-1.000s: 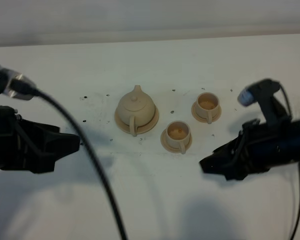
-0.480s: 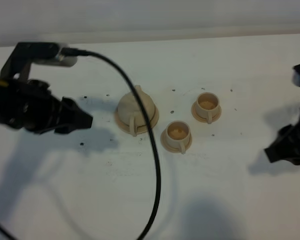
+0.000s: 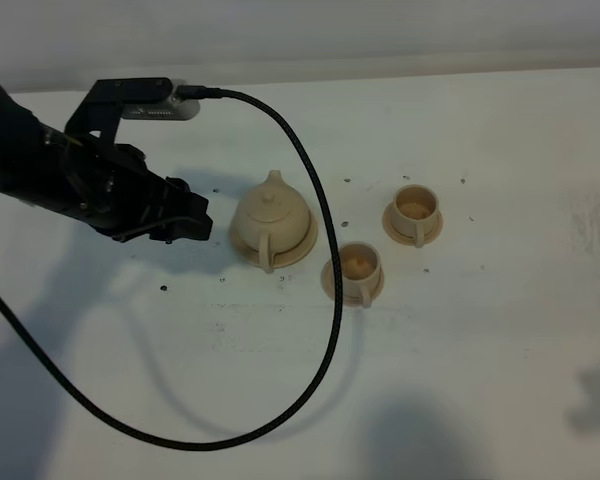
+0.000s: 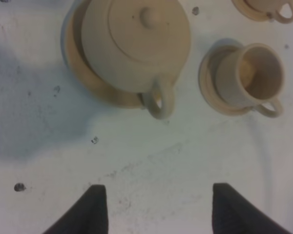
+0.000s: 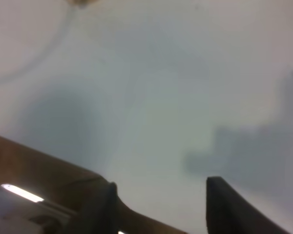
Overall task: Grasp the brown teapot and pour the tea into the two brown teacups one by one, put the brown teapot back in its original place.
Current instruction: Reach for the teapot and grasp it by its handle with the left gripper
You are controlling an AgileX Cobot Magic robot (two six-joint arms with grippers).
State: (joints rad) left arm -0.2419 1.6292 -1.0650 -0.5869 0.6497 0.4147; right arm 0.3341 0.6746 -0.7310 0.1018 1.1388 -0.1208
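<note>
The white table (image 3: 460, 380) fills the scene. The left arm (image 3: 60, 175) reaches in from the left, and a black cable (image 3: 330, 300) loops from it across the table toward the near side. The brown teapot (image 3: 270, 212) (image 4: 136, 44) sits upright, lid on, on its wide saucer plate (image 3: 300, 250) (image 4: 75, 63) at the middle, with its handle facing the near side. To its right stand two teacups, each on a small saucer: the near teacup (image 3: 357, 265) (image 4: 251, 75) and, further right and farther back, the far teacup (image 3: 415, 208) (image 4: 268, 7). The left gripper (image 3: 185, 215) (image 4: 158, 195) is just left of the teapot, not touching it, with its jaws about half open and empty. The right gripper (image 5: 161, 187) is outside the high view. Its wrist view shows its jaws apart, holding nothing, over bare shadowed table.
</note>
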